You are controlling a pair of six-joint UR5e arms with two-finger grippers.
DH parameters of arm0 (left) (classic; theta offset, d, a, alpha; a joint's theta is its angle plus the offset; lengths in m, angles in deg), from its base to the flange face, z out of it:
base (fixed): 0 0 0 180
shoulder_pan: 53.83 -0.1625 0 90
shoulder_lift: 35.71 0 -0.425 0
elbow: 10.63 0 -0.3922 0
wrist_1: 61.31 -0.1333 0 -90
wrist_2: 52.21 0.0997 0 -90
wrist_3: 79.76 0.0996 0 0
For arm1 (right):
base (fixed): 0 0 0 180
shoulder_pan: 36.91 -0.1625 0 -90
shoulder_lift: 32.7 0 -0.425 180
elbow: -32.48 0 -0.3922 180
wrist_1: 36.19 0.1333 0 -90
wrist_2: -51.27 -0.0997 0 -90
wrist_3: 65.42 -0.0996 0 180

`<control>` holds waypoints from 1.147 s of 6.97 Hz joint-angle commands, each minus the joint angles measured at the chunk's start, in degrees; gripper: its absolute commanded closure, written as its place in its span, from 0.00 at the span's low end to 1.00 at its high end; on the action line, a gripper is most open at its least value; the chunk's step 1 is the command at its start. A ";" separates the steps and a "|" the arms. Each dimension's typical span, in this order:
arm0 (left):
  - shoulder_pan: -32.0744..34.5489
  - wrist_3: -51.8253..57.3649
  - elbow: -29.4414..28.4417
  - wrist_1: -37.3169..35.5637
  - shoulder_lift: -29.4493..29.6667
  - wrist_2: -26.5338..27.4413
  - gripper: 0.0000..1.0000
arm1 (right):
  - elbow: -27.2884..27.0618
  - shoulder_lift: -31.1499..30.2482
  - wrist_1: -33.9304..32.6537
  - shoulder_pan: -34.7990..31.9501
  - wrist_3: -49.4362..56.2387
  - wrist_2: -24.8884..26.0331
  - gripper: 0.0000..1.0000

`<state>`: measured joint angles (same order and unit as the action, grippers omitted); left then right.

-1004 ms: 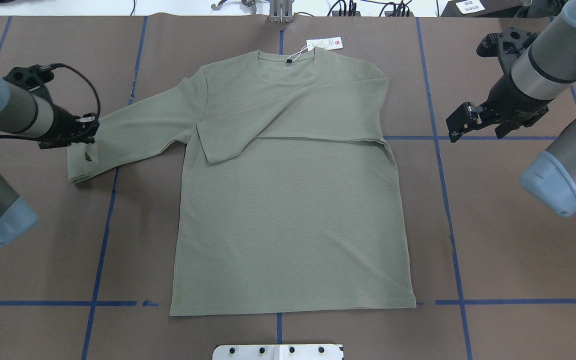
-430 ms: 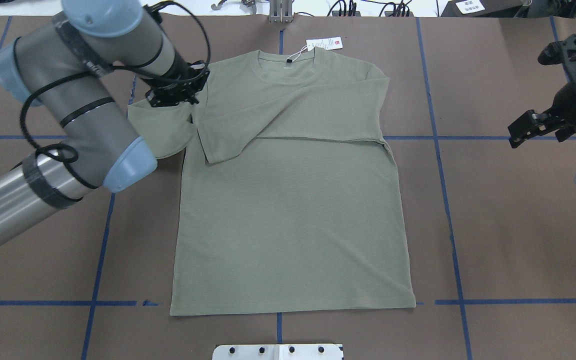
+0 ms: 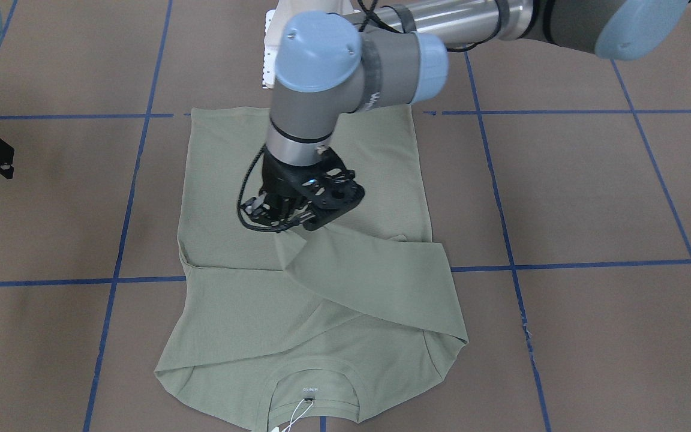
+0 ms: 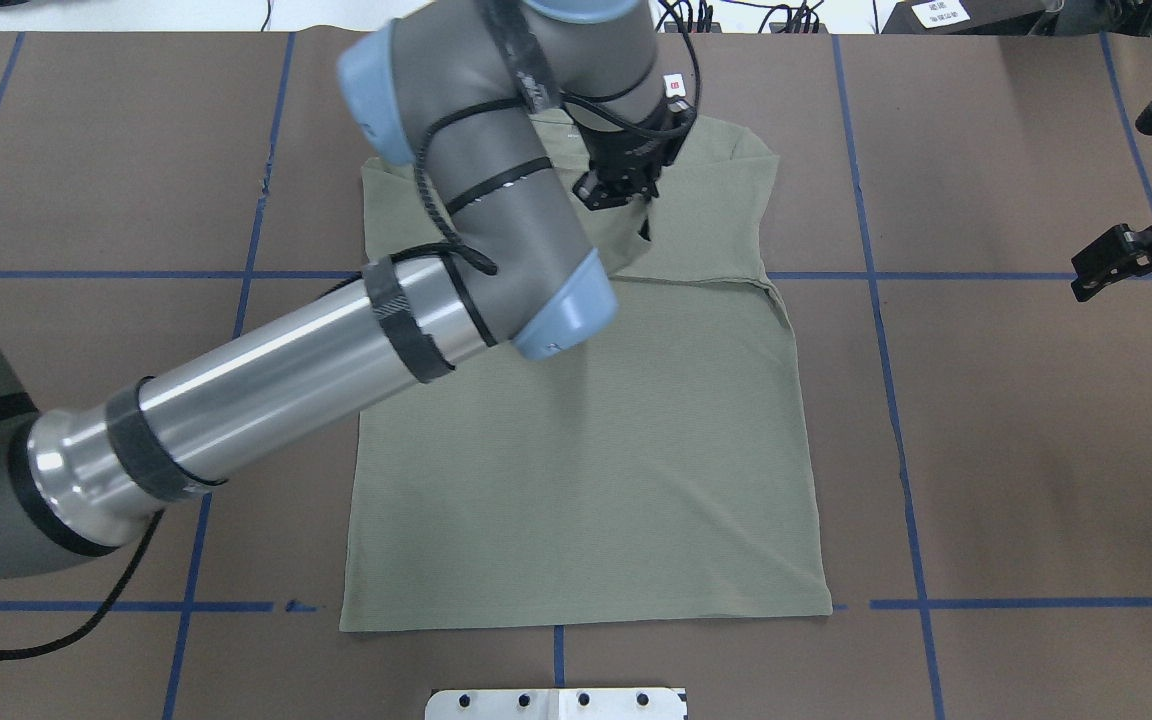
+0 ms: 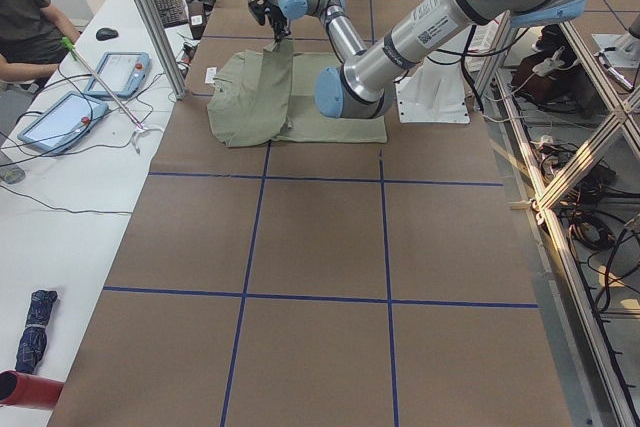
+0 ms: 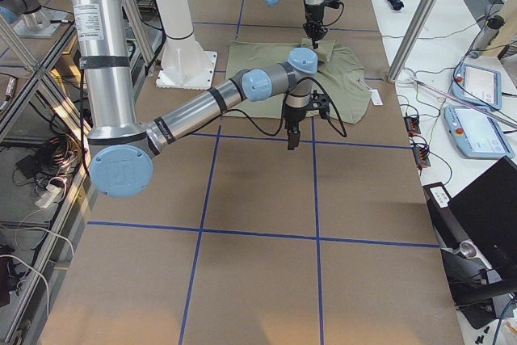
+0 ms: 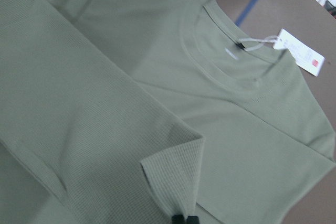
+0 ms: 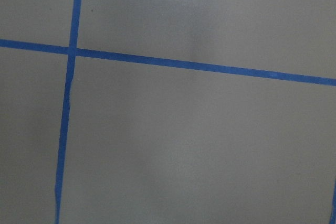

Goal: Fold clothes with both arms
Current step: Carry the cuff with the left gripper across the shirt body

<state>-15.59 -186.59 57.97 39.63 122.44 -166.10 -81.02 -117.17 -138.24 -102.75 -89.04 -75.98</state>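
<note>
Neck print [image 3: 308,389] inside the collar of the shirt [image 3: 231,324]: small white lettering, seen upside down, reads MINISO. Hang tag [image 7: 300,56]: red square mark, printed lines too small to read. Sticker [image 5: 432,15] on the left arm [image 5: 395,47]: illegible.

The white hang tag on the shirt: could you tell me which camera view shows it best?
The left wrist-mounted view: the hang tag lies whole beside the collar, red mark visible. Overhead, the left arm hides most of it; the front-facing view cuts it off.

Overhead and front-facing views look from opposite sides at the shirt [image 4: 586,450].
</note>
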 commanded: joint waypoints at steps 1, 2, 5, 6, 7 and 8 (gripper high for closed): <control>-3.86 -4.34 -8.21 7.66 3.92 2.43 1.00 | 0.91 0.27 0.09 -0.34 0.06 -1.68 0.00; -4.14 -4.53 -8.92 8.03 3.92 2.80 1.00 | 0.91 0.36 0.00 -0.34 -0.03 -1.68 0.00; -9.22 -9.45 -16.80 19.91 6.37 10.76 0.12 | 0.82 0.63 0.09 -0.34 -0.29 -1.59 0.00; -10.63 -9.10 -18.05 24.34 6.12 14.02 0.00 | 0.56 0.63 0.09 -0.34 -0.20 -1.77 0.00; -10.64 -5.01 -16.76 24.47 5.16 13.96 0.00 | -0.05 0.63 0.18 -0.34 -0.12 -4.81 0.00; -10.47 -3.05 -11.44 23.78 1.67 13.79 0.00 | -0.58 0.63 0.18 -0.34 -0.38 -5.63 0.00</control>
<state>-25.94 -192.41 42.30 63.11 127.12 -152.71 -80.96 -116.55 -138.09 -103.09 -89.24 -80.00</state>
